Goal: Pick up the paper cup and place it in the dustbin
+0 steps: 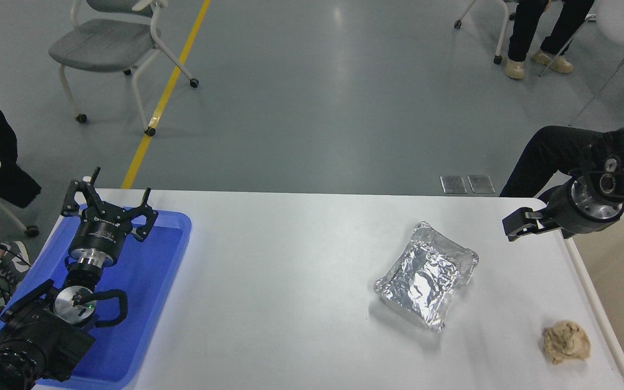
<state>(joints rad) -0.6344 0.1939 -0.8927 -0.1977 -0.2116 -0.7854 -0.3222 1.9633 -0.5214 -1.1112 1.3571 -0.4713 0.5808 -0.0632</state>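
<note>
At right edge | right gripper (pixel 519 226) above table (pixel 290 281), jaws' state unclear (no cup seen) | dustbin (pixel 615 336) just beside
</note>
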